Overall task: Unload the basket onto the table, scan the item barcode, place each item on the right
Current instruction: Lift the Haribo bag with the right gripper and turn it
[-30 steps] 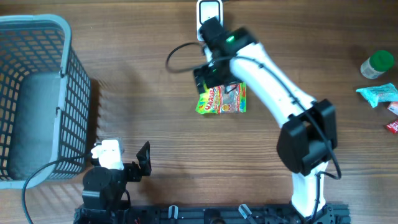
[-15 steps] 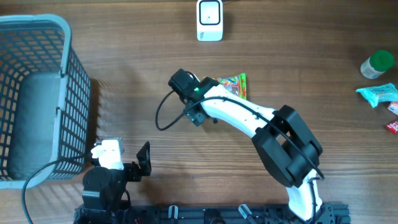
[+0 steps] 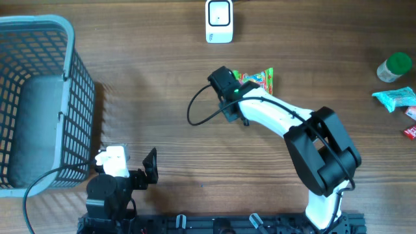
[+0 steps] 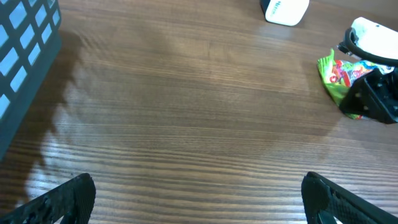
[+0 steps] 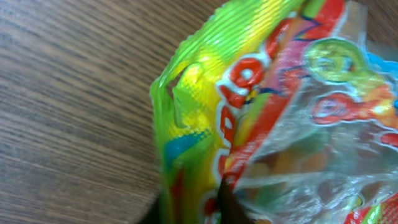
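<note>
Candy bag (image 3: 259,79) being gripped by right end effector (image 3: 235,82), jaws closing

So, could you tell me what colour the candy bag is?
The candy bag is bright green with red lettering; right wrist view shows it best.

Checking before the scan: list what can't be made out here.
- Any barcode on the bag: the right wrist view is too close and blurred; overhead, the right gripper covers its left end.
- Scanner: cut off by the top edge, left wrist view.
- Red packet: cut by the right edge overhead, too small to read.
</note>
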You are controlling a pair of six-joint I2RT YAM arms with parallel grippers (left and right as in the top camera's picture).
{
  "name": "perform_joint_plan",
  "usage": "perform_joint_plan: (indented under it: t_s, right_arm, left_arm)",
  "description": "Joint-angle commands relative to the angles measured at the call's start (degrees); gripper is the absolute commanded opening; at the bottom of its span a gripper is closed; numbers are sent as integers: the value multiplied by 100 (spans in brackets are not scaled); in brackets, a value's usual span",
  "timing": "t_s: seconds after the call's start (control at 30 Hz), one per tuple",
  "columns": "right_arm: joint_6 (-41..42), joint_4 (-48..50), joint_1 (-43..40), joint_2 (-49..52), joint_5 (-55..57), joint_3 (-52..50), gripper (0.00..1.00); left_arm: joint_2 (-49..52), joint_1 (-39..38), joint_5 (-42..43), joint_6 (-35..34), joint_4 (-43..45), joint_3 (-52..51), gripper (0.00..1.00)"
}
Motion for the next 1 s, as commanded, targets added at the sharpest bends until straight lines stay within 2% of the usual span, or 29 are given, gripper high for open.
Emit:
perform_joint_plan:
  t_s: [0.0,0.13,0.23,0.37,0.43,0.53,0.7,0.77,0.97]
  right_arm:
    - [313,-702,-46,549,-1569,50,4]
    - [348,-2155,-61,144,-3169,1414,4]
    - [304,-2964,-118,-546,-4529,2302,4]
    - [131,-3187,-494,-1062,-6607,2363,4]
    - [-210,-2990,-691,-997,-7726,2133,4]
    - [-170,-2413,-857,-789,-7862,1451,4]
    - [-122,-417,-1202,-208,-10063,-83,4]
    - [-179,-319,-1440,-4,-10144,-232,4]
    - [-149,-409,-2308,-11,-9344,-229,4]
  left_arm:
    - [-44,-33,46,-31,13,-26,100]
    - [-44,-31,46,-31,13,-26,100]
    - [-44,-33,46,-31,13,-26,100]
    - [-44,-31,44,-31,13,-26,100]
    - [-44,-31,44,-31,11,-26,100]
    - [-44,-33,44,-31,13,-26,100]
    - [-44,-31,46,-31,13,-26,100]
    - [-44,-33,46,-31,11,-26,100]
    - [-44,-31,46,-31,13,-26,100]
